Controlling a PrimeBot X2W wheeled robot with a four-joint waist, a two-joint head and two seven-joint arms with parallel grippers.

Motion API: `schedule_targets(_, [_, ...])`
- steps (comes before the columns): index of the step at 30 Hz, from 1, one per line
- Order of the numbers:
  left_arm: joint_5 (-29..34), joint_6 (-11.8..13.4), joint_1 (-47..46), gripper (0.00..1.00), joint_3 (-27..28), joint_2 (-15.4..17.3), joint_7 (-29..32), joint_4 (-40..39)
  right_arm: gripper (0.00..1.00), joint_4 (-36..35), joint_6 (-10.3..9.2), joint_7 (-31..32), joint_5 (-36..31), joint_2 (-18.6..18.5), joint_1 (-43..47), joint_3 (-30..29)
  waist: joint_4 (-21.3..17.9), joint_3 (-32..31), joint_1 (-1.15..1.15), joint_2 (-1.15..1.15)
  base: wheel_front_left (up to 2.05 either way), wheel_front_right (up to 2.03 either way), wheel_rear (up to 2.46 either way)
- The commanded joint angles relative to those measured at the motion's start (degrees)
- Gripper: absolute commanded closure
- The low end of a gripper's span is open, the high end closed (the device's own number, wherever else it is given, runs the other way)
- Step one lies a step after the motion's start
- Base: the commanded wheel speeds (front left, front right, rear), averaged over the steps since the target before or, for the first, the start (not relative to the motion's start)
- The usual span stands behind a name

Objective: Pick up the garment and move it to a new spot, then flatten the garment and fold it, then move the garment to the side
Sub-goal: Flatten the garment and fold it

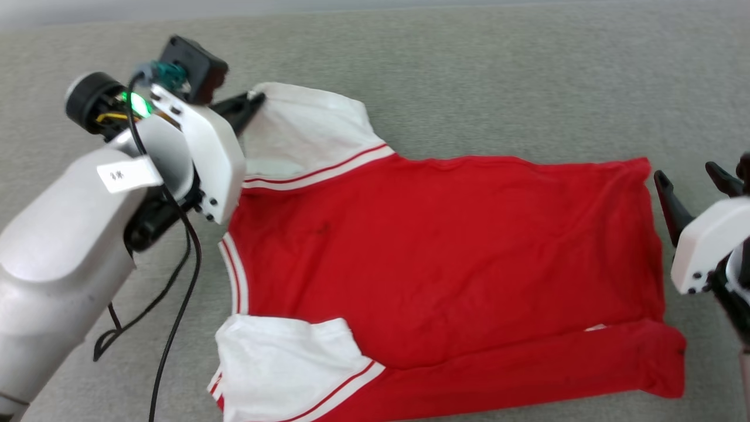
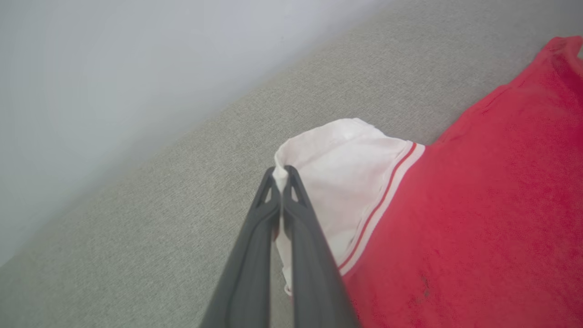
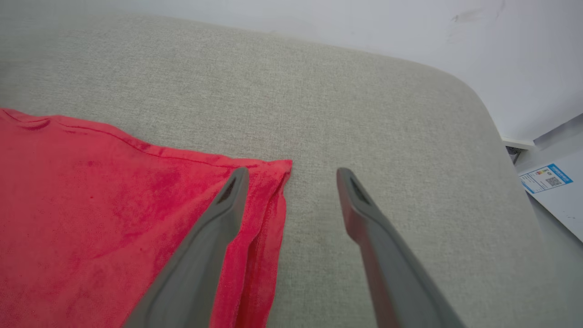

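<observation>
The garment (image 1: pixel 445 264), a red T-shirt with white striped-trim sleeves, lies spread on the grey surface, collar toward the left and hem toward the right. My left gripper (image 1: pixel 255 101) is shut on the edge of the far white sleeve (image 2: pixel 346 182); the left wrist view shows white cloth pinched between its fingertips (image 2: pixel 291 175). My right gripper (image 3: pixel 291 175) stands open at the far hem corner (image 3: pixel 273 168), one finger over the red cloth, the other over bare surface. In the head view the right gripper (image 1: pixel 688 179) sits just beyond the garment's right edge.
The grey fabric surface (image 1: pixel 469 76) extends behind and to both sides of the garment. A black cable (image 1: pixel 176 305) hangs from my left arm. A pale wall rises beyond the surface, and a white item with a blue label (image 3: pixel 546 177) lies past its right end.
</observation>
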Motion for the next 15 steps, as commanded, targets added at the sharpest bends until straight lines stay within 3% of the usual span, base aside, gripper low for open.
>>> schedule_targets(1, [0.42, 0.80, 1.31, 1.00, -0.10, 0.41, -0.36, -2.23, 0.00, 1.41, -0.07, 3.72, 1.55, -1.19, -2.34, 0.36, 1.70, -0.40, 0.00, 0.00, 0.00, 0.00, 0.00])
schedule_targets(4, [0.69, 1.84, 2.41, 1.00, -0.39, 1.09, -0.26, -6.26, 0.00, 4.63, -0.08, 10.64, 2.74, -3.78, -5.01, 0.45, 3.04, 0.03, 0.00, 0.00, 0.00, 0.00, 0.00])
schedule_targets(8, [1.00, 3.13, 3.28, 1.00, -0.52, 1.81, 0.15, -10.69, 0.00, 8.27, -0.08, 17.72, 5.72, -4.37, -8.33, 0.10, 4.42, 0.79, 0.00, 0.00, 0.00, 0.00, 0.00])
schedule_targets(15, [1.34, 4.27, 3.65, 1.00, -0.49, 2.74, 0.28, -14.52, 0.00, 13.08, -0.07, 20.26, 5.70, -5.70, -11.51, 1.18, 5.84, 2.41, 0.00, 0.00, 0.00, 0.00, 0.00])
